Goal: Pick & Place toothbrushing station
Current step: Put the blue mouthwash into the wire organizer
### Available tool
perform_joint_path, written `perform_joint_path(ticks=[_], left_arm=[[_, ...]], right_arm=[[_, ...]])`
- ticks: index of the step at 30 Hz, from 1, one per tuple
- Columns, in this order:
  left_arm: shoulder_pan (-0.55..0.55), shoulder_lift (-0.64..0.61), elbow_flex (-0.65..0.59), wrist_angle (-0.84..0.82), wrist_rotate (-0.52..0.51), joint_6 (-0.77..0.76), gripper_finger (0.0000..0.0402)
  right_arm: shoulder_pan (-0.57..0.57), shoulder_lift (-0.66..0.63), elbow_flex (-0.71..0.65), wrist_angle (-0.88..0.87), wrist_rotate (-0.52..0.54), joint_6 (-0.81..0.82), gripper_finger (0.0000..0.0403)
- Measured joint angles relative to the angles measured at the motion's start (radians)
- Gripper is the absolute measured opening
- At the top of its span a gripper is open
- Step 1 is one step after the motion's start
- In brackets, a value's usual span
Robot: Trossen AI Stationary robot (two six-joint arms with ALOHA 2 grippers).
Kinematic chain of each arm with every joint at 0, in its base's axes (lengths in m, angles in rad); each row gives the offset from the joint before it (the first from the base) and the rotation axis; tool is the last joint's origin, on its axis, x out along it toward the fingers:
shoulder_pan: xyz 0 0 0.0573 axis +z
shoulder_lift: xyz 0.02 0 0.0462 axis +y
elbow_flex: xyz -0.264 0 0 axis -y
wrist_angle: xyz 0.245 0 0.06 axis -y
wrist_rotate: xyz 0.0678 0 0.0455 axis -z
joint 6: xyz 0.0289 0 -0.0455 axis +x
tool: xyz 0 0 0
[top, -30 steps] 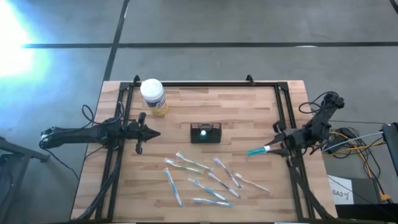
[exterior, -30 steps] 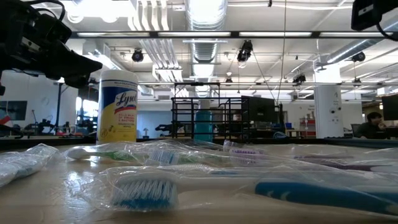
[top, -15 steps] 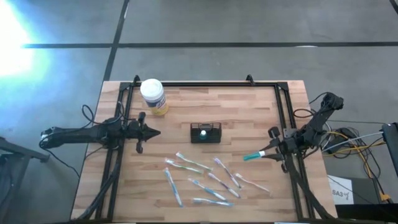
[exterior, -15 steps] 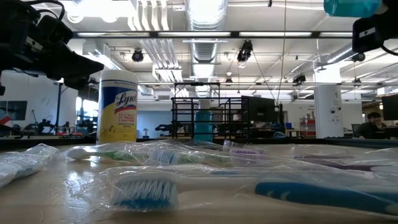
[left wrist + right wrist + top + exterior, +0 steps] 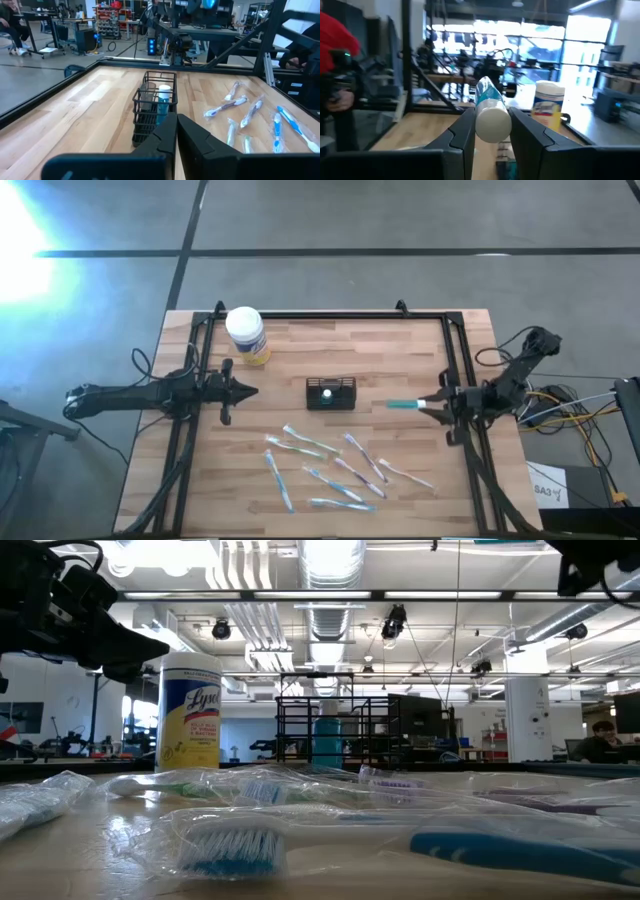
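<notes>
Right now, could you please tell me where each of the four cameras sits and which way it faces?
High view: overhead, straight down on the table, both arms, left gripper, right gripper.
Low view: at table-top height, level across wrapped toothbrushes toward the room; dark arm parts at the top corners.
Left wrist: past its shut fingers at the toothbrushing station.
Right wrist: past its fingers, clamping a teal tube.
Shared: the wipes canister shows in the high, low and right wrist views.
</notes>
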Motion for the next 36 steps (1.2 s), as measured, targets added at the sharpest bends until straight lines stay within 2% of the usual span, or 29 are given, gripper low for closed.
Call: perform_joint_path(ticks=[3, 11, 18, 23, 27, 36], left_arm=[[0.0, 0.0, 0.0, 0.0, -0.003, 0.001, 0.0021], [0.0, 0.0, 0.0, -0.001, -0.003, 0.007, 0.0021], [0.0, 0.0, 0.0, -0.002, -0.003, 0.009, 0.0018], [0.0, 0.0, 0.0, -0.002, -0.003, 0.014, 0.0021], [0.0, 0.0, 0.0, -0.003, -0.003, 0.019, 0.0019], [0.0, 0.0, 0.0, -0.014, -0.002, 0.019, 0.002]], right_arm=[[-0.035, 0.106, 0.142, -0.15, 0.003, 0.055, 0.0092], [-0.173, 0.476, 0.611, -0.694, -0.002, 0.271, 0.0092], [-0.35, 0.774, 1.02, -1.116, -0.134, 0.333, 0.0092], [-0.494, 0.959, 1.258, -1.278, -0.312, 0.259, 0.0092], [-0.581, 1.094, 1.392, -1.377, -0.438, 0.17, 0.0092], [-0.669, 1.337, 1.555, -1.423, -0.567, 0.011, 0.0092]])
